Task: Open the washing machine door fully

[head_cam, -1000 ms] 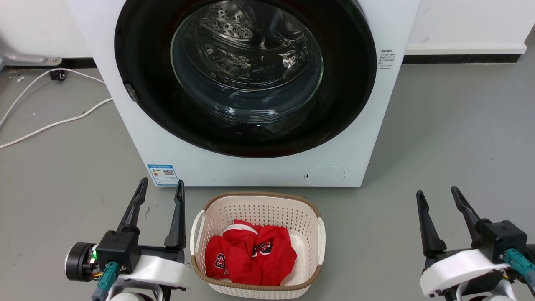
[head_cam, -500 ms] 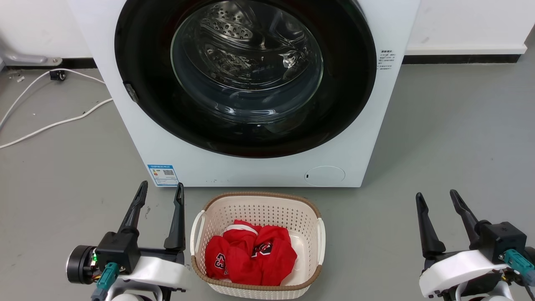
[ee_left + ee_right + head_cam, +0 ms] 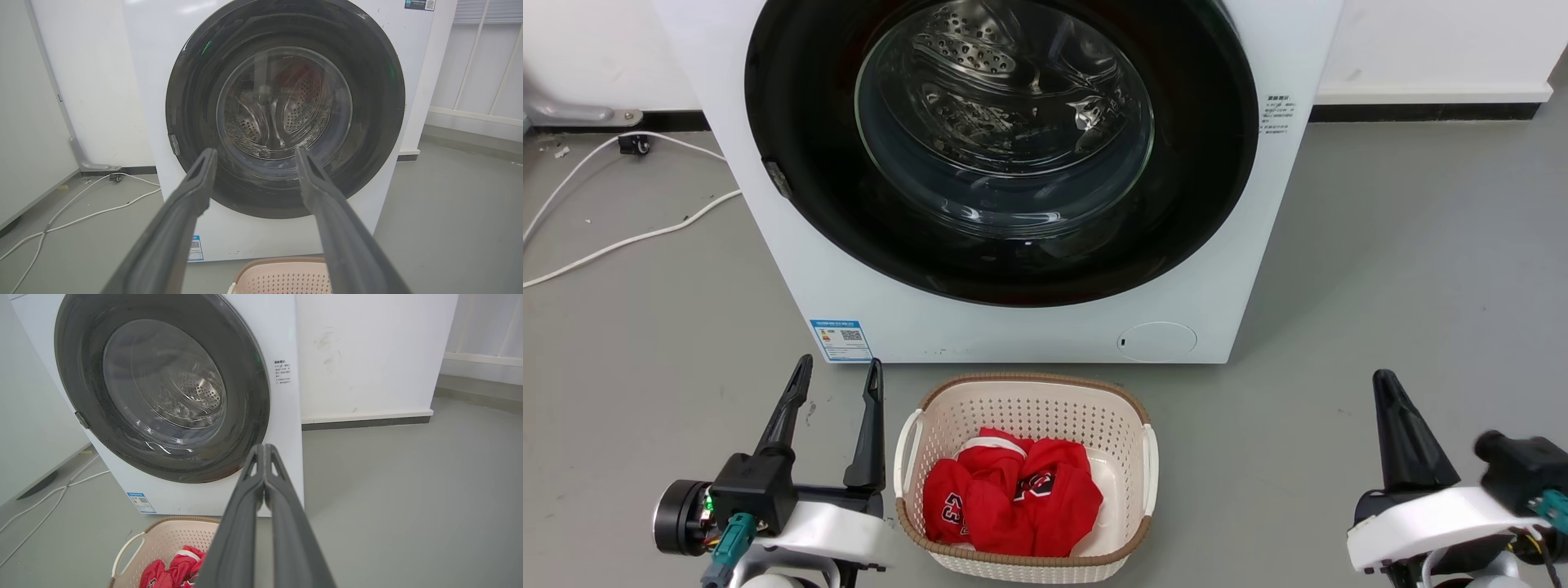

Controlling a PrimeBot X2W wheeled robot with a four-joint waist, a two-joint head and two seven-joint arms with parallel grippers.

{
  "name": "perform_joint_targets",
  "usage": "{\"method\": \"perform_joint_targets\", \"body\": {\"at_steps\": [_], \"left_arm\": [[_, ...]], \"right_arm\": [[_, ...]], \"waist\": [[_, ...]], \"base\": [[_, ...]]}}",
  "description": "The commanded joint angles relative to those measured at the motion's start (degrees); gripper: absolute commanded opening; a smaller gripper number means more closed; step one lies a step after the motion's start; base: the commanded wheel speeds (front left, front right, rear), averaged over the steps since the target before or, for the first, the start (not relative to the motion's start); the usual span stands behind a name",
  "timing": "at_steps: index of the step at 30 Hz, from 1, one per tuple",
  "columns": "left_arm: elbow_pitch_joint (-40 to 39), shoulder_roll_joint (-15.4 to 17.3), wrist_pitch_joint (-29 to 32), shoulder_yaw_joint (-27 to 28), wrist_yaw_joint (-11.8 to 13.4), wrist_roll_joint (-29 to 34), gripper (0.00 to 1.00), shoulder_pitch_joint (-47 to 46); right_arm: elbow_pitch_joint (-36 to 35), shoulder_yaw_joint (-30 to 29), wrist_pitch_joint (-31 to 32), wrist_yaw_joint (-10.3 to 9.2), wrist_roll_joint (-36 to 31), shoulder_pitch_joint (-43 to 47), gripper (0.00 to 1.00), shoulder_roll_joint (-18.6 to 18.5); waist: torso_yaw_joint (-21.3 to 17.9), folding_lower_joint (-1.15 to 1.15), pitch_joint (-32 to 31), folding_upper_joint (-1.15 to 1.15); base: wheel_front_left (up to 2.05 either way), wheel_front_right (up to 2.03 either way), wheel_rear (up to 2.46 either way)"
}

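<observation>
The washing machine door [image 3: 1209,155] is a big glossy black disc with a clear glass bowl centre, lying flat against the white machine front; it also faces me as the door [image 3: 376,106] in the left wrist view and the door [image 3: 81,347] in the right wrist view. A small latch tab [image 3: 778,179] sits on its left rim. My left gripper [image 3: 840,367] stands open at the lower left, well short of the machine. At the lower right my right gripper [image 3: 1385,377] is shut on nothing, fingers pressed together [image 3: 264,447].
A cream laundry basket [image 3: 1143,457] holding red clothes [image 3: 1013,498] stands on the grey floor right before the machine, between my arms. White cables [image 3: 621,241] run over the floor at the left. A small round white flap [image 3: 1157,341] sits low on the machine front.
My right gripper has closed its fingers together and turned slightly. The left gripper has stayed where it was, open.
</observation>
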Motion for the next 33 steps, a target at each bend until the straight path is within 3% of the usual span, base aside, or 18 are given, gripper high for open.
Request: {"method": "perform_joint_targets", "body": {"at_steps": [1, 2, 10, 14, 20, 25, 33], "left_arm": [[0.09, -0.08, -0.15, 0.10, -0.04, 0.26, 1.00, 0.11], [0.09, -0.08, -0.15, 0.10, -0.04, 0.26, 1.00, 0.11], [0.16, -0.16, -0.15, 0.13, -0.16, -0.15, 1.00, -0.06], [-0.18, -0.19, -0.15, 0.21, -0.20, -0.74, 1.00, -0.61], [-1.54, -0.24, -0.15, 0.01, -0.27, -1.04, 1.00, -2.20], [-3.32, -0.26, -0.15, 0.39, -0.37, -1.47, 1.00, -4.82], [-4.49, -0.27, -0.15, 0.96, -0.87, -2.05, 1.00, -8.91]], "right_arm": [[0.67, 0.04, -1.74, -0.02, 6.41, -0.68, 0.00, 0.18], [0.67, 0.04, -1.74, -0.02, 6.41, -0.68, 0.00, 0.18], [6.10, -0.40, -7.85, -0.02, 36.19, -3.46, 0.00, 0.12], [8.36, -2.18, -8.86, -0.01, 47.24, -6.41, 0.00, 0.12], [10.41, -6.01, -9.01, -0.01, 53.45, -12.54, 0.00, 0.11], [13.18, -7.82, -8.43, -0.01, 59.25, -22.75, 0.00, 0.13], [20.57, -12.28, -0.74, -0.01, 64.72, -40.63, 0.00, -3.07]], "waist": [[0.04, 0.00, -0.01, 0.00], [0.04, 0.00, -0.01, 0.00], [0.13, 0.00, 0.06, 0.00], [0.25, 0.00, 0.61, 0.00], [0.40, 0.00, 3.74, 0.00], [0.52, 0.00, 8.91, 0.00], [1.23, 0.00, 14.70, 0.00]], "base": [[0.00, 0.00, 0.00], [0.00, 0.00, 0.00], [0.00, 0.00, 0.00], [0.00, 0.00, 0.00], [0.00, 0.00, 0.00], [0.00, 0.00, 0.00], [0.00, 0.00, 0.00]]}}
